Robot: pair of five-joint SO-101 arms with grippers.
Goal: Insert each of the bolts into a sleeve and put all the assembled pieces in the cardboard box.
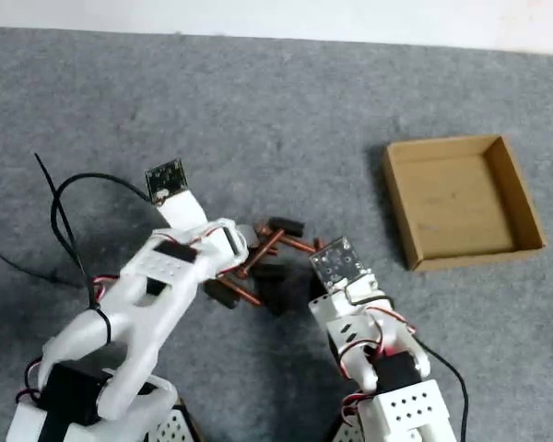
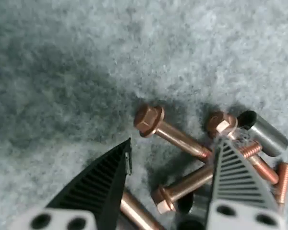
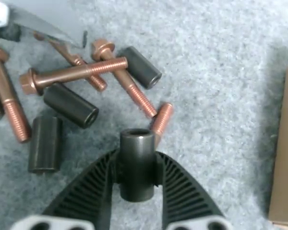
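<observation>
Grips a dark sleeve (image 3: 137, 184) in the right hand (image 3: 136, 155), clamped tight, open bore pointing out past the tips. Hovers the left hand (image 2: 175, 143) over the copper bolts (image 2: 170, 132), spread apart, with nothing held. Finds those bolts heaped with four loose sleeves (image 3: 69, 105) mid-desk, toward the near edge, between both arms. Places the box (image 1: 398, 207) well apart from the heap, toward the right edge of the grey desk (image 1: 286, 101).

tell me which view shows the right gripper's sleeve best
Right wrist view: the sleeve sits clamped by the right gripper, open end visible. In the high and left wrist views I cannot pick it out.
</observation>
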